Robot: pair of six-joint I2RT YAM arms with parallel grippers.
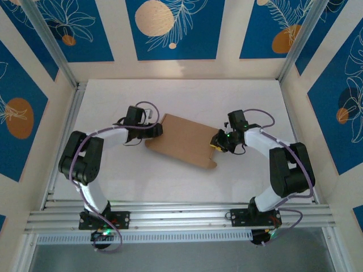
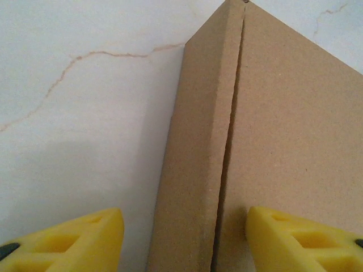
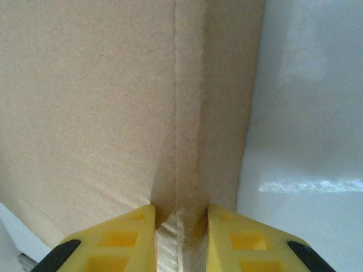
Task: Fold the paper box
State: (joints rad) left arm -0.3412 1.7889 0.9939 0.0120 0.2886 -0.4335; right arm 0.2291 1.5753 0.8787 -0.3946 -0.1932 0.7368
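The paper box (image 1: 184,139) is a brown cardboard mailer lying slantwise in the middle of the white table. My left gripper (image 1: 157,130) is at its left end. In the left wrist view the box (image 2: 283,124) has a narrow side flap beside a dark slit. The left gripper (image 2: 185,238) is open astride that flap, with one yellow finger (image 2: 74,241) over the table and the other over the cardboard. My right gripper (image 1: 217,144) is at the box's right end. In the right wrist view the gripper (image 3: 181,232) is shut on a folded edge of the box (image 3: 85,102).
The white table (image 1: 187,181) is enclosed by blue-patterned walls (image 1: 170,28) at the back and sides. An aluminium rail (image 1: 181,218) carrying both arm bases runs along the near edge. A thin crack line (image 2: 85,56) marks the tabletop left of the box.
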